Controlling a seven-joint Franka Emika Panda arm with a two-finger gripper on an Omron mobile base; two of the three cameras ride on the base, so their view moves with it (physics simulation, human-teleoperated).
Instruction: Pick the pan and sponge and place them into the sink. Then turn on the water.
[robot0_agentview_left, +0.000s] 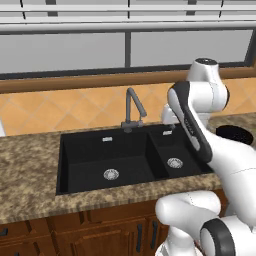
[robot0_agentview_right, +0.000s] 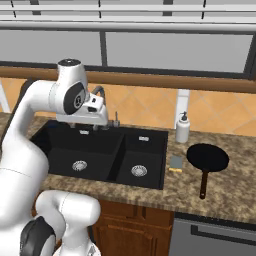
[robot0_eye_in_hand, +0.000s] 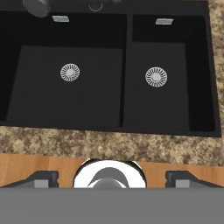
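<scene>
The black double-basin sink (robot0_agentview_right: 60, 150) is set in the granite counter, and both basins hold nothing but their silver drains. The black pan (robot0_agentview_right: 207, 157) rests on the counter right of the sink, with its handle pointing toward the front edge. Between the pan and the sink lies the small sponge (robot0_agentview_right: 176, 162), dark face up. My gripper (robot0_agentview_right: 95, 126) hangs high in front of the sink and is far from both. In the hand view its fingertips (robot0_eye_in_hand: 43, 178) stand wide apart, open and holding nothing, in front of the sink (robot0_eye_in_hand: 70, 109). No water shows at the dark faucet (robot0_agentview_left: 132, 107).
A white soap dispenser (robot0_agentview_right: 183, 127) stands behind the sponge at the backsplash. My arm hides part of the pan (robot0_agentview_left: 235, 134) in the left base view. Wooden cabinets run under the counter's front edge (robot0_eye_in_hand: 109, 146). A window is above the orange tile wall.
</scene>
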